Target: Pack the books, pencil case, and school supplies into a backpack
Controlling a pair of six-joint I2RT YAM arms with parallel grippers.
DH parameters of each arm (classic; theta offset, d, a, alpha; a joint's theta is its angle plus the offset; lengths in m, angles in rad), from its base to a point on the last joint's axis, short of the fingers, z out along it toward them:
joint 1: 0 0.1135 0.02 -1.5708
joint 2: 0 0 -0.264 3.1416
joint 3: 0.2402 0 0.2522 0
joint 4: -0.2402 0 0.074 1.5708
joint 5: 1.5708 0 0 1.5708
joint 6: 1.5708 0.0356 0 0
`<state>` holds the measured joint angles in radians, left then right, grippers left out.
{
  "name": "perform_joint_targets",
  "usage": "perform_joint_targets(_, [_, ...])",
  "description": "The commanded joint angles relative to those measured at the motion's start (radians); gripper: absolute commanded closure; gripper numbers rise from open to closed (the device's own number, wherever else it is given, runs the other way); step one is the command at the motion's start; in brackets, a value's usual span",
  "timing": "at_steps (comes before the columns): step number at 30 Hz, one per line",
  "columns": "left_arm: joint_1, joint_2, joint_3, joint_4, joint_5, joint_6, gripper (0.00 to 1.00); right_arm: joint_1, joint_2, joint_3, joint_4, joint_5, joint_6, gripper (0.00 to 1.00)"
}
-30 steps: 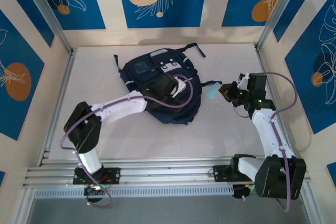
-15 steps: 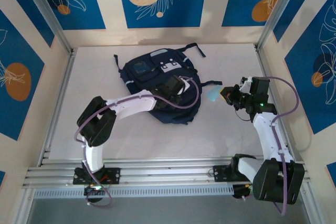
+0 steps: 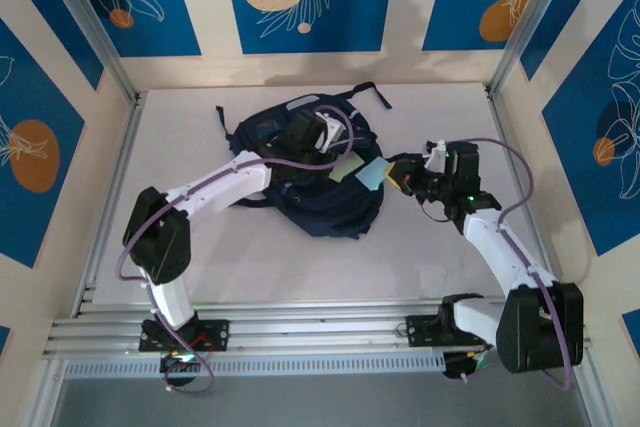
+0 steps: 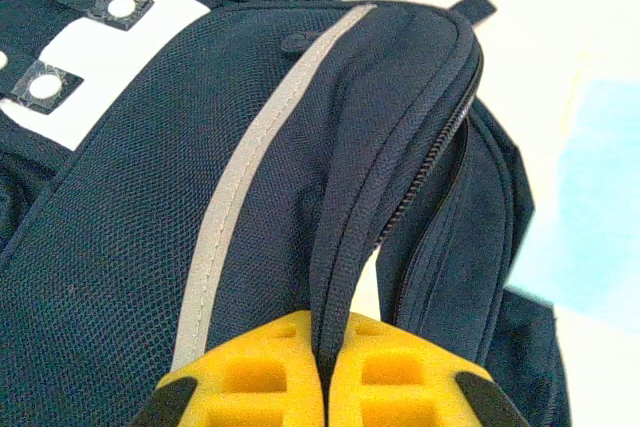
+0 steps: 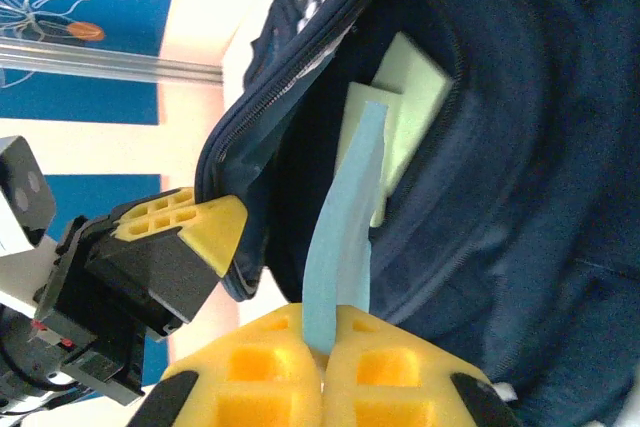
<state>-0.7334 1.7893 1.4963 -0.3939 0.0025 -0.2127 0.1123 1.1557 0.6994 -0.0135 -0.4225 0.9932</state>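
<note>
The navy backpack (image 3: 315, 197) lies mid-table. My left gripper (image 3: 322, 137) is shut on the zipped edge of its flap (image 4: 345, 247) and holds the opening up; the yellow fingers (image 4: 250, 377) pinch the fabric. My right gripper (image 3: 397, 173) is shut on the light blue pad (image 5: 345, 237), whose far end reaches into the opening (image 5: 300, 147). A pale green pad (image 5: 410, 97) lies inside the backpack (image 5: 520, 197), and its corner peeks out in the top view (image 3: 345, 169). The left gripper's fingers (image 5: 190, 232) hold the flap beside the blue pad. The books and pencil case are out of view.
Dark straps (image 3: 365, 92) trail from the backpack toward the back wall. Bare table (image 3: 170, 147) lies to the left and in front. Metal posts (image 3: 85, 27) and side walls close in the table; a rail (image 3: 300, 332) runs along the near edge.
My left gripper has shut on the backpack's flap edge and pulled it up and back. My right gripper has moved left, bringing the blue pad to the opening.
</note>
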Motion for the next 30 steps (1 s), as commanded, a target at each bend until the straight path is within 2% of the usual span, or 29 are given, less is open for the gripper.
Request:
perform_joint_targets(1, [-0.005, -0.038, 0.045, 0.049, 0.113, -0.088, 1.00, 0.052, 0.072, -0.010, 0.215, 0.004, 0.122, 1.00])
perform_joint_targets(12, [-0.004, -0.047, 0.015, 0.155, 0.161, -0.205, 1.00, 0.191, 0.377, 0.123, 0.512, 0.021, 0.238, 1.00])
perform_joint_targets(14, [-0.005, -0.052, 0.012, 0.159, 0.156, -0.208, 1.00, 0.198, 0.411, 0.133, 0.524, 0.027, 0.236, 1.00])
perform_joint_targets(18, [-0.005, -0.059, -0.001, 0.174, 0.157, -0.219, 1.00, 0.194, 0.464, 0.137, 0.433, 0.078, 0.228, 1.00])
perform_joint_targets(21, [-0.005, -0.055, -0.004, 0.179, 0.158, -0.225, 1.00, 0.187, 0.476, 0.136, 0.357, 0.098, 0.230, 0.91])
perform_joint_targets(26, [-0.003, -0.052, -0.006, 0.175, 0.147, -0.229, 1.00, 0.183, 0.384, 0.124, 0.192, 0.157, 0.151, 0.73])
perform_joint_targets(27, [-0.003, -0.055, -0.009, 0.176, 0.142, -0.229, 0.96, 0.182, 0.354, 0.128, 0.134, 0.178, 0.124, 0.71])
perform_joint_targets(30, [0.015, -0.074, -0.023, 0.173, 0.141, -0.234, 0.68, 0.183, 0.262, 0.144, -0.041, 0.244, 0.041, 0.59])
